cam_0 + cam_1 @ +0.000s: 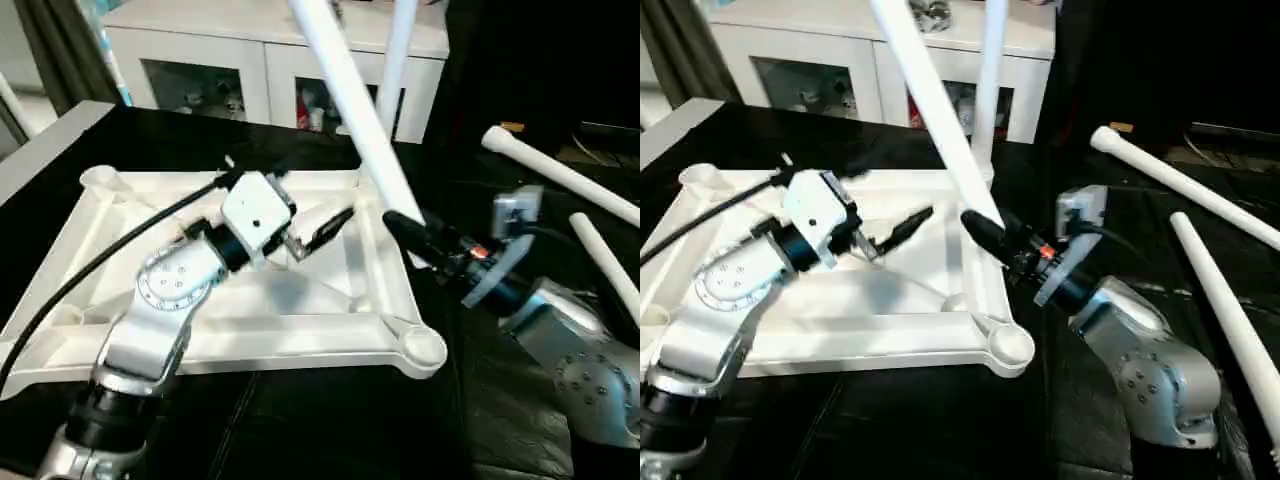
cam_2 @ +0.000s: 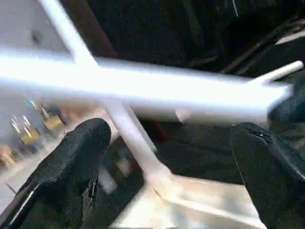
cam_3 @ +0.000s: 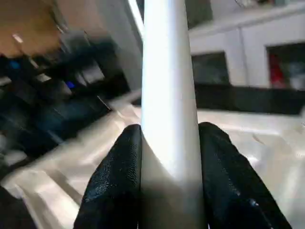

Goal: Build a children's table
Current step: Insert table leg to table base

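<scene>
The tabletop (image 1: 330,335) lay upside down on the dark floor, ribs up, with one leg (image 1: 988,85) already standing in its far right socket. The right gripper (image 1: 980,228) was clamped on a second leg (image 1: 345,95) near its lower end, carrying it tilted above the top's right edge, its long end swinging up toward the cabinet (image 1: 200,60). The left gripper (image 1: 325,232) hung over the ribbed underside, fingers (image 2: 81,157) spread wide and holding nothing. Two spare legs (image 1: 1200,190) lay on the floor to the right, well apart from the top. The likely trouble was the low grip: the long leg could pivot in the fingers, strike the standing leg, or meet a socket at a slant and cross-thread.
</scene>
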